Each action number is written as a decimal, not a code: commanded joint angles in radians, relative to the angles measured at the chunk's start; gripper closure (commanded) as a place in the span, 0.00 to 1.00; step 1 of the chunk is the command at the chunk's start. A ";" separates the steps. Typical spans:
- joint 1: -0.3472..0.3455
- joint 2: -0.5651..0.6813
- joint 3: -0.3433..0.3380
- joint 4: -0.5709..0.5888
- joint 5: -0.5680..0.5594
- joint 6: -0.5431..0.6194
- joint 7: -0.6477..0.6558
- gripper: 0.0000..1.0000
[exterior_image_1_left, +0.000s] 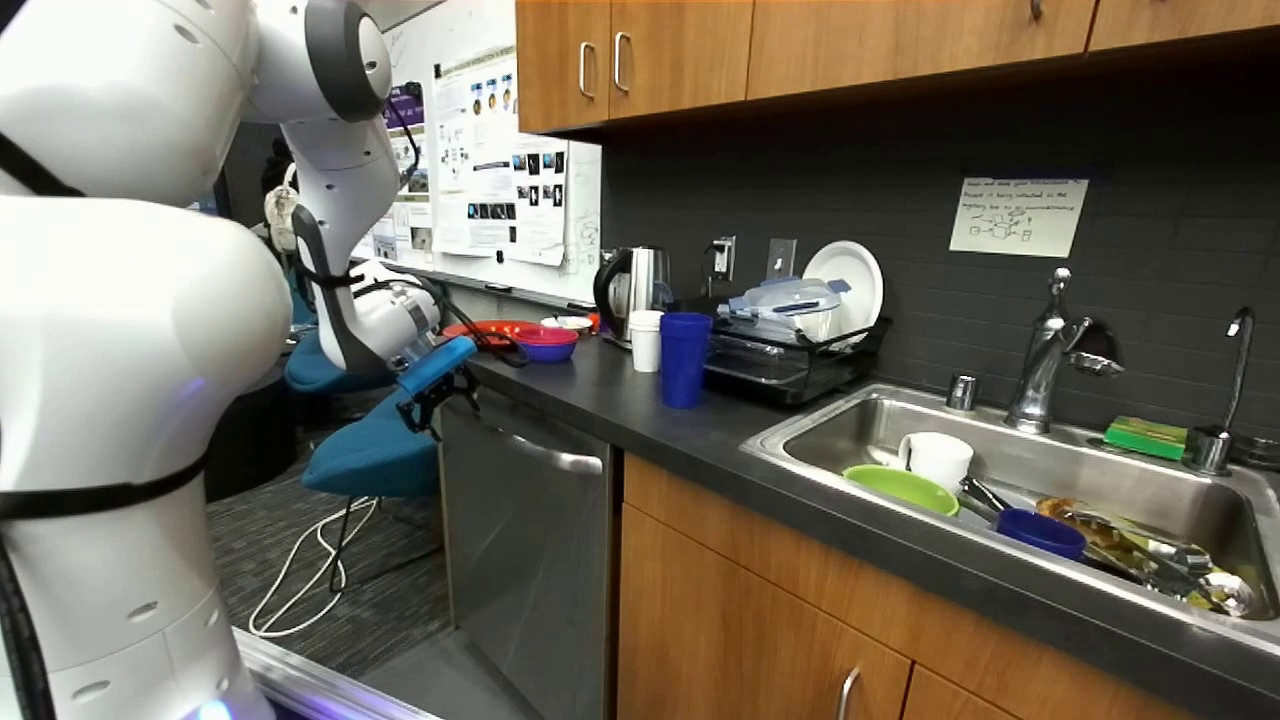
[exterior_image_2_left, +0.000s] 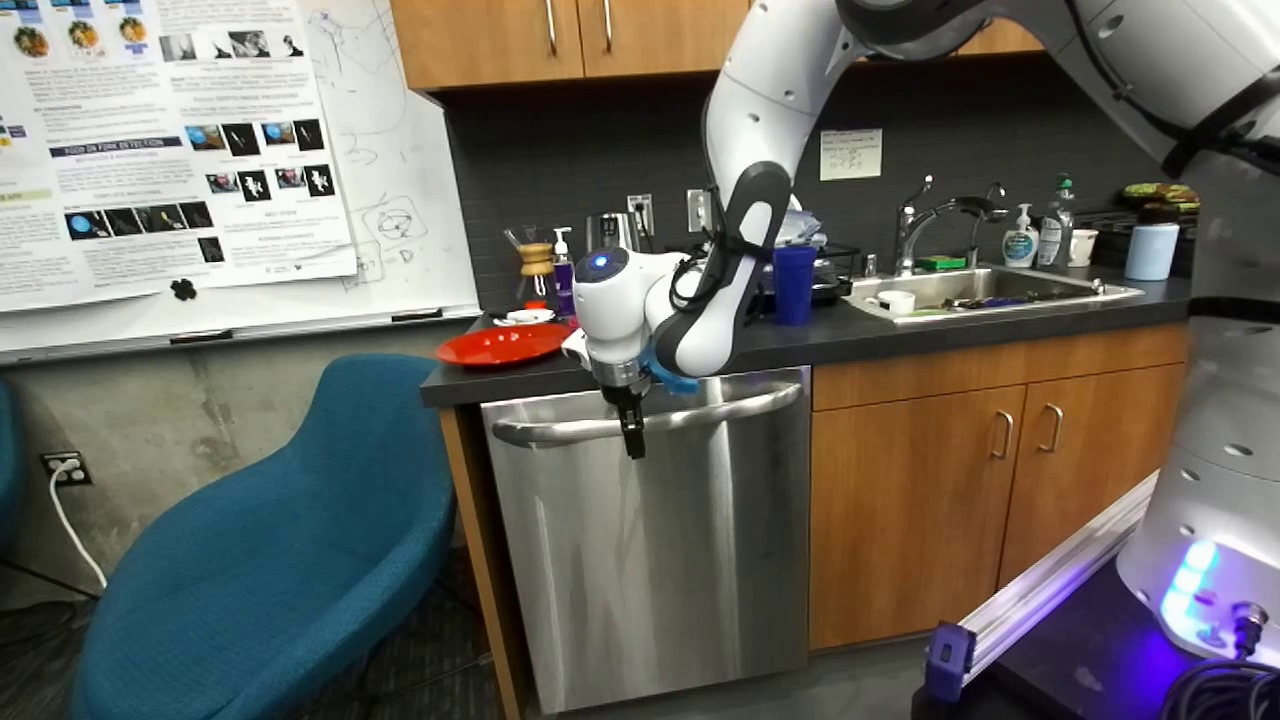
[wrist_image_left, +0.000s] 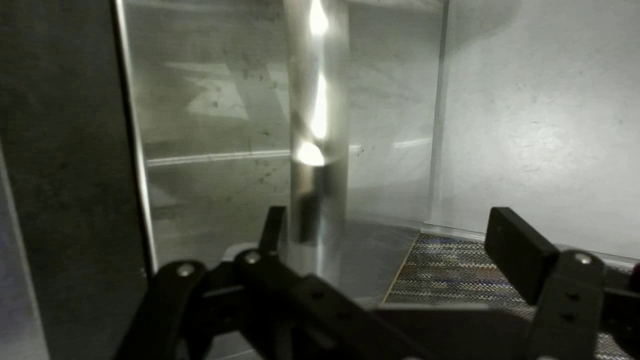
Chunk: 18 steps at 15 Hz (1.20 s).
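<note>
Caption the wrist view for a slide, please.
Open pincer near a shiny metal handle, patterned carpet at lower right.

Blue cup (exterior_image_1_left: 685, 362), red plate (exterior_image_2_left: 503, 345) on counter (exterior_image_1_left: 600, 395)

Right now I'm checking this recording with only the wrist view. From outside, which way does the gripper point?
Observer: In an exterior view, the gripper points downward.
Operator: What lies on the counter near this handle?
Observer: A red plate, close to the counter's end, in an exterior view.
Operator: Anything beside the dishwasher?
Observer: Yes, a blue chair stands just past it, in an exterior view.
</note>
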<state>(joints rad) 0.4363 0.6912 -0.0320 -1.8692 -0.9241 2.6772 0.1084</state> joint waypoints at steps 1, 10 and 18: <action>-0.029 0.018 0.009 0.041 -0.021 -0.006 0.021 0.00; -0.073 0.064 0.014 0.093 0.005 -0.006 0.007 0.00; -0.099 0.153 0.043 0.133 0.072 -0.005 -0.037 0.00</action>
<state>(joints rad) 0.3646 0.8008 -0.0157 -1.7755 -0.8821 2.6777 0.1055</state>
